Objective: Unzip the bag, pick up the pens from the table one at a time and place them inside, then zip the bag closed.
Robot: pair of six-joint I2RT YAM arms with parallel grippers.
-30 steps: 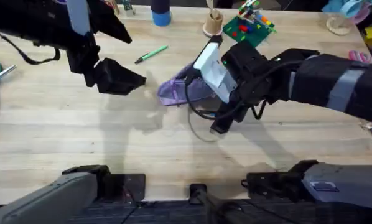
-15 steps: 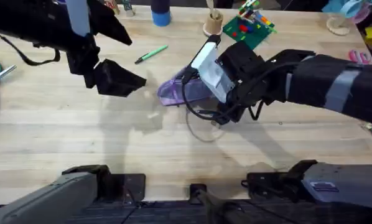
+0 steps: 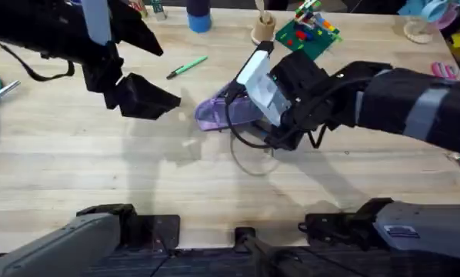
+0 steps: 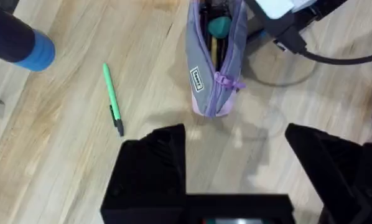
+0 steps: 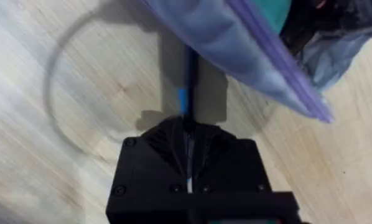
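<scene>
Pale plank tabletop (image 3: 99,169), clutter along the far edge. Overhead: lilac pouch (image 3: 222,111) lies mid-tabletop, right arm's tool (image 3: 272,142) down beside its near flank. Green pen (image 3: 187,67) lies on the tabletop beyond the pouch, apart from it. Left tool (image 3: 157,100) hangs to the pouch's left, touching nothing.

Left wrist: left tool (image 4: 236,155) spread wide, empty. Pouch (image 4: 214,62) is unzipped, mouth gaping, some contents already visible inside. Green pen (image 4: 113,99) just beside it, flat on the wood.

Right wrist: right tool (image 5: 189,134) pinched on the dark blue-black pen (image 5: 187,81), whose tip runs under the pouch's (image 5: 236,50) outer fabric wall, not into the mouth.

Risks, my read:
- Pen is aimed under or at the side wall; pushing on would shove the unanchored pouch or wedge the pen beneath it.
- Letting go here leaves the pen on the tabletop.
- Grip is narrow and near one end, so the pen could pivot on contact.
- Left tool isn't bracing the pouch.
</scene>
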